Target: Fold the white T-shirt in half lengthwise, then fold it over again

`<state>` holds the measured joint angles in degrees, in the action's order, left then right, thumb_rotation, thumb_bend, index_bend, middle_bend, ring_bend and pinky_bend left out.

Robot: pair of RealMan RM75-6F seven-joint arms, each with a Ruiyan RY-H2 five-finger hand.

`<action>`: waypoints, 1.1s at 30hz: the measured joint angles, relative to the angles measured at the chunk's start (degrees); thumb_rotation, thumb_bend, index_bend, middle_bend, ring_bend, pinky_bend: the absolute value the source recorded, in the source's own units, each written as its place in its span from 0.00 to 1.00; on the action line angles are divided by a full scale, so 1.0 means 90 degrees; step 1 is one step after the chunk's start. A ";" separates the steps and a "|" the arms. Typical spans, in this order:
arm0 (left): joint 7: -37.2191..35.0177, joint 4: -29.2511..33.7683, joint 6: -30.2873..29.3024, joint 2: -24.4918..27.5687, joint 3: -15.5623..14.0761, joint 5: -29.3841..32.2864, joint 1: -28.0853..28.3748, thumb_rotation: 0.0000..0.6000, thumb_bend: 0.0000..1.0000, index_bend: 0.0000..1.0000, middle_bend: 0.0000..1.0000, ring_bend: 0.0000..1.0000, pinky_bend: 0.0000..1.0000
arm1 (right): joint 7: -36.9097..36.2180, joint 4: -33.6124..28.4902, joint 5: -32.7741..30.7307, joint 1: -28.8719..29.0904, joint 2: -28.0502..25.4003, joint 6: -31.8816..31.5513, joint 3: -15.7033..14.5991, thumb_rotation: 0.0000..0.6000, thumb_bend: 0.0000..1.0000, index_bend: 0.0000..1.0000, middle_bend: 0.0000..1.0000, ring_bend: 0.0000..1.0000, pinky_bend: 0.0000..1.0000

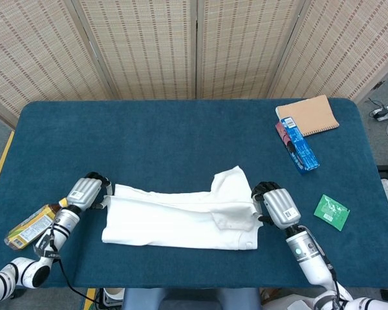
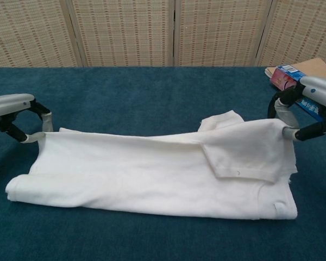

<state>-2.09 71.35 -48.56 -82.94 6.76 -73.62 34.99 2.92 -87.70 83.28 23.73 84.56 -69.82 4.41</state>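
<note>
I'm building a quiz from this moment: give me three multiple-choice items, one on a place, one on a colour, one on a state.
1. Where does the bottle lie?
A. beside the left hand
B. on the notebook
C. on the shirt

2. What colour is the small packet near the right hand?
A. red
B. green
C. yellow

3. What are the hands doing?
A. resting open
B. holding the shirt's ends
C. lifting the box

A: the bottle lies by the left hand.
B: the packet beside the right hand is green.
B: fingers pinch the white T-shirt at both ends.
</note>
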 measured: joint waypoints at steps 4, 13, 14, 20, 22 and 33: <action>0.0053 -0.0256 0.0046 -0.0143 0.0043 0.0083 0.0078 1.00 0.46 0.81 0.39 0.25 0.12 | 0.0041 0.0071 -0.0053 0.0042 0.0079 0.0073 0.0037 1.00 0.48 0.78 0.44 0.27 0.27; 0.0159 -0.0683 0.0195 -0.0366 0.0117 0.0293 0.0218 1.00 0.46 0.80 0.39 0.25 0.12 | 0.0202 0.0264 -0.0174 0.0108 0.0214 0.0174 0.0113 1.00 0.48 0.78 0.44 0.27 0.27; 0.0167 -0.0732 0.0204 -0.0394 0.0122 0.0309 0.0231 1.00 0.46 0.80 0.39 0.25 0.12 | 0.0210 0.0281 -0.0179 0.0111 0.0222 0.0174 0.0118 1.00 0.48 0.78 0.44 0.27 0.27; 0.0259 -0.0885 0.0274 -0.0474 0.0123 0.0393 0.0287 1.00 0.46 0.80 0.39 0.24 0.12 | 0.0193 0.0432 -0.0216 0.0141 0.0286 0.0203 0.0160 1.00 0.48 0.78 0.44 0.27 0.27; 0.0266 -0.0896 0.0276 -0.0488 0.0127 0.0416 0.0291 1.00 0.46 0.80 0.39 0.24 0.12 | 0.0171 0.0485 -0.0220 0.0153 0.0313 0.0207 0.0176 1.00 0.48 0.78 0.44 0.27 0.27; 0.0315 -0.0707 0.0211 -0.0418 0.0106 0.0479 0.0237 1.00 0.40 0.05 0.02 0.00 0.01 | 0.0100 0.0594 -0.0310 0.0175 0.0345 0.0326 0.0171 1.00 0.48 0.78 0.43 0.27 0.27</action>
<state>0.74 64.99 -46.66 -86.70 7.71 -69.31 37.12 3.82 -82.36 80.49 25.31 87.67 -66.88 5.95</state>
